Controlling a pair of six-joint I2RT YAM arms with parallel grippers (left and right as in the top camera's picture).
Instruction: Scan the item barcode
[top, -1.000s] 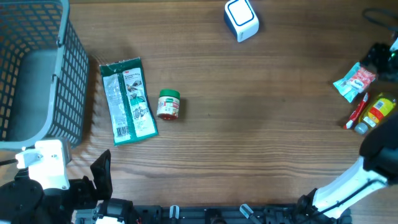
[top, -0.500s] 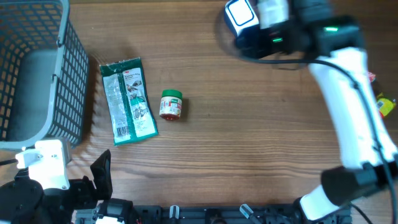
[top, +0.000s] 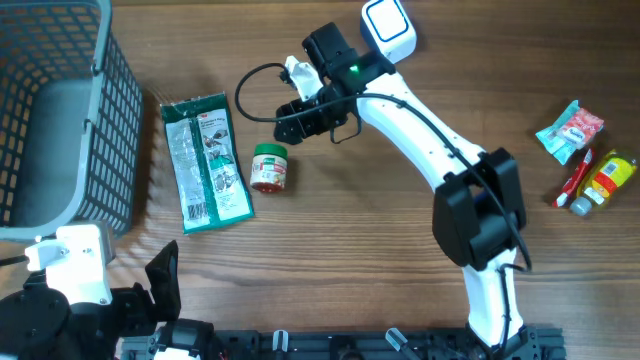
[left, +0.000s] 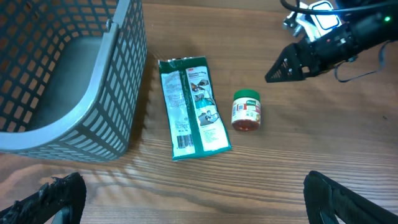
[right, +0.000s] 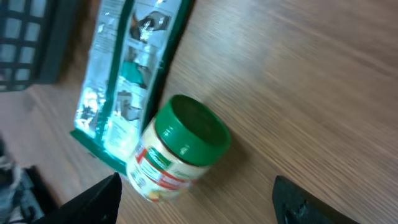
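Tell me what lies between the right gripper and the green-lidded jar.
Only bare wooden table: the overhead view shows an open gap between the right gripper and the jar.

Grey mesh basket (top: 118, 140) on wooden table (top: 350, 230)

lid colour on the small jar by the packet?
Green. The jar lid shows best in the right wrist view.
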